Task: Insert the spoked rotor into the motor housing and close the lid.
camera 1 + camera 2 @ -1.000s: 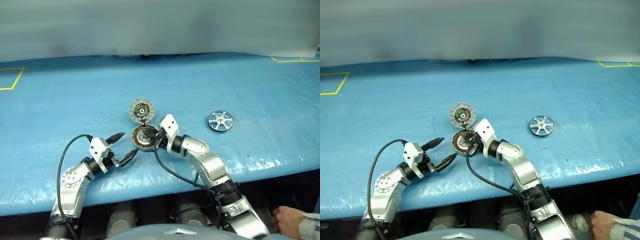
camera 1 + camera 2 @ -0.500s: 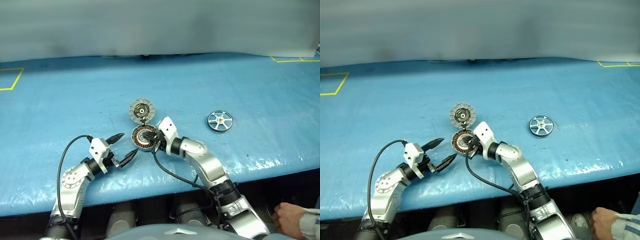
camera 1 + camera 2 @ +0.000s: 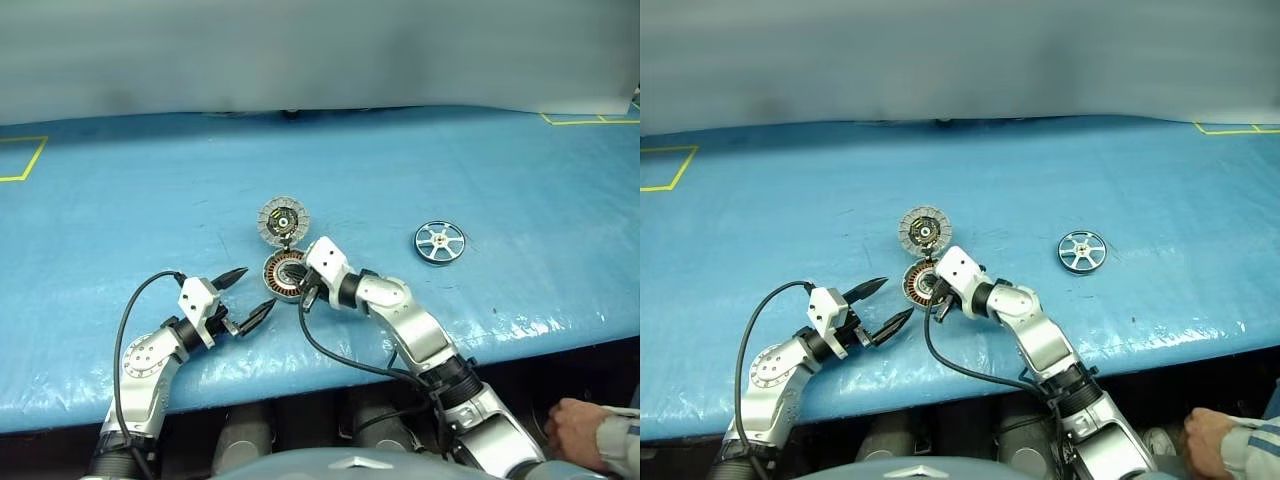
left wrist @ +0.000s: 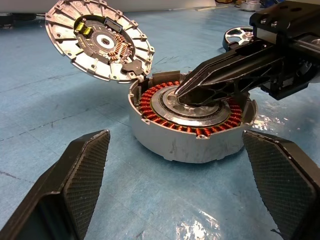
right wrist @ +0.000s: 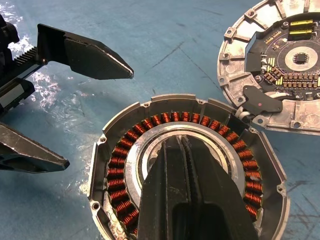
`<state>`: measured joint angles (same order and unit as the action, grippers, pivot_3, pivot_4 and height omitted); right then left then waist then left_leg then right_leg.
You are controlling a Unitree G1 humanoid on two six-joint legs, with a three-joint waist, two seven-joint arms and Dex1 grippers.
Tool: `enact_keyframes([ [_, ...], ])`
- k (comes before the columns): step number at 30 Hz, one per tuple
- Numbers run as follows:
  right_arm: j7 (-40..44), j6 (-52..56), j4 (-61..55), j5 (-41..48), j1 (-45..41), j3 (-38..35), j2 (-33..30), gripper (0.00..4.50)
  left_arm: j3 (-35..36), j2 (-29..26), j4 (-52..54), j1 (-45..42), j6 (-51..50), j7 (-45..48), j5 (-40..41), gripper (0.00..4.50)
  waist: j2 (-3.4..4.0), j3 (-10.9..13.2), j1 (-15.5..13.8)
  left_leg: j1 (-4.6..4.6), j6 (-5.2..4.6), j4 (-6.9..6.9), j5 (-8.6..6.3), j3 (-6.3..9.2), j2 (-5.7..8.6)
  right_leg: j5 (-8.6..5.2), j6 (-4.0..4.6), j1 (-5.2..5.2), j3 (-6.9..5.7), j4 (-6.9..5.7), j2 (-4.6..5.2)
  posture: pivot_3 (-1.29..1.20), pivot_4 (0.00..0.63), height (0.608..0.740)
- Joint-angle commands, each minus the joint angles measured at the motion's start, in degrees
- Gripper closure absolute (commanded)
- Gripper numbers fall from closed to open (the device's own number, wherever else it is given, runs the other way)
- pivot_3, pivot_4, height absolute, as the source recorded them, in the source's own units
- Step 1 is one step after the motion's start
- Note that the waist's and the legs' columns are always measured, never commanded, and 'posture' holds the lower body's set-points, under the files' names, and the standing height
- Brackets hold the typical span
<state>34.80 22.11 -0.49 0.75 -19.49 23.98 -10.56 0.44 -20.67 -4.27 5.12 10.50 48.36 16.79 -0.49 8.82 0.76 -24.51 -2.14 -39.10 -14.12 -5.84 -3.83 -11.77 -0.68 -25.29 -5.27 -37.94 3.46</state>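
The motor housing sits open on the blue table, its copper winding ring and silver centre showing. Its hinged lid is tipped back just behind it, inner face up. Well off to the right, the spoked rotor lies flat on the table. My right gripper is shut with nothing in it, and its tips rest over the housing's silver centre. My left gripper stands open on the housing's left, level with it and a little short of it, with the housing in line between its fingers.
Yellow tape marks sit at the table's far left and far right corners. The table's front edge runs across under my arms. A person's hand rests below that edge at the near right.
My right gripper has rolled at the wrist and shifted slightly left over the housing, still shut. The left gripper, housing, lid and rotor have not moved.
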Motion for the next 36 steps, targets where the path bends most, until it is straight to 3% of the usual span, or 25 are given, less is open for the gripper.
enact_keyframes([
  [1,-0.01,3.01,-1.39,-1.95,-0.75,1.52,-0.84,4.46,0.13,-0.15,0.46,-0.21,1.02,-0.01,0.17,0.00,0.00,0.00,-0.02,0.00,0.00,0.00,0.00,0.00,0.00,0.00,0.00,0.00,0.00,0.00,0.00,0.00,0.150,0.740],
  [27,-4.17,7.75,-5.90,-1.80,0.02,-1.07,0.02,4.46,-0.54,0.30,0.01,-0.42,1.03,0.40,0.13,0.00,-0.02,-0.04,-0.07,-0.01,-0.02,-0.02,0.02,0.01,0.01,-0.10,0.17,0.02,-0.03,0.01,0.04,0.00,0.150,0.740],
  [32,-3.95,8.39,-13.61,4.06,1.41,-7.02,1.30,4.46,-0.22,0.16,0.32,-0.15,1.12,0.54,0.50,0.00,-0.01,-0.04,-0.12,-0.10,-0.02,-0.02,0.02,0.01,0.01,-0.07,0.12,-0.07,-0.03,0.00,0.04,0.00,0.150,0.740],
  [36,-4.67,10.96,-20.32,6.75,3.60,-12.38,-1.22,4.46,0.09,0.03,0.66,-0.02,1.51,0.87,0.95,0.00,-0.01,-0.04,-0.13,-0.16,-0.03,0.01,0.01,0.03,0.01,0.00,-0.01,-0.10,-0.04,0.04,0.04,0.00,0.150,0.740],
])
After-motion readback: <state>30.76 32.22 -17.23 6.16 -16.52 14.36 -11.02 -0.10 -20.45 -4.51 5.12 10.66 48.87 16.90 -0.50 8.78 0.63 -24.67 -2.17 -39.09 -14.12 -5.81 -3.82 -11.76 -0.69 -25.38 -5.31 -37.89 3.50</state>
